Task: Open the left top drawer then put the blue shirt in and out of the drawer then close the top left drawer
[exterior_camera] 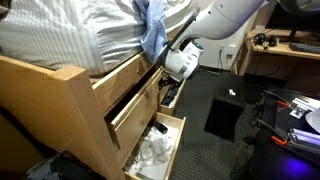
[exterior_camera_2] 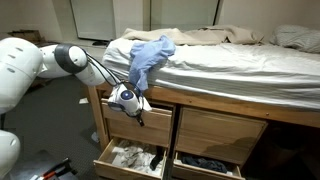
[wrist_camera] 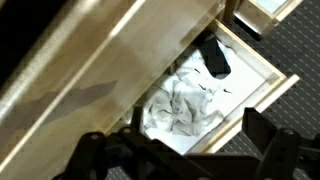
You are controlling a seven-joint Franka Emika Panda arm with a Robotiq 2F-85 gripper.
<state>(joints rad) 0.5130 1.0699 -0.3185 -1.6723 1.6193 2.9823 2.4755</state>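
We read the scene from left to right. In an exterior view the white, glossy, rounded arm reaches in from the left edge of the picture toward the bed. At its tip, the end effector hangs just in front of the bed's drawer bank, at the upper corner of the left top drawer. In the wrist view its dark, angular fingers stand spread wide apart with nothing between them.

The left top drawer has a plain flat front of light blond wood. In both exterior views it appears pulled out a short way from the frame. We cannot tell from these pictures what lies inside it.

The blue shirt is not in the drawer. It lies crumpled on the front edge of the bed, directly above the end effector. Its thin, soft cloth hangs in loose folds over the side of the mattress. The white-grey striped bedding covers the bed top around it.

Below the left top drawer, a shallower light-wood drawer stands fully pulled out. It holds rumpled white cloth and a flat black oblong item near its far corner.

To the right, the top right drawer sits flush with the frame.
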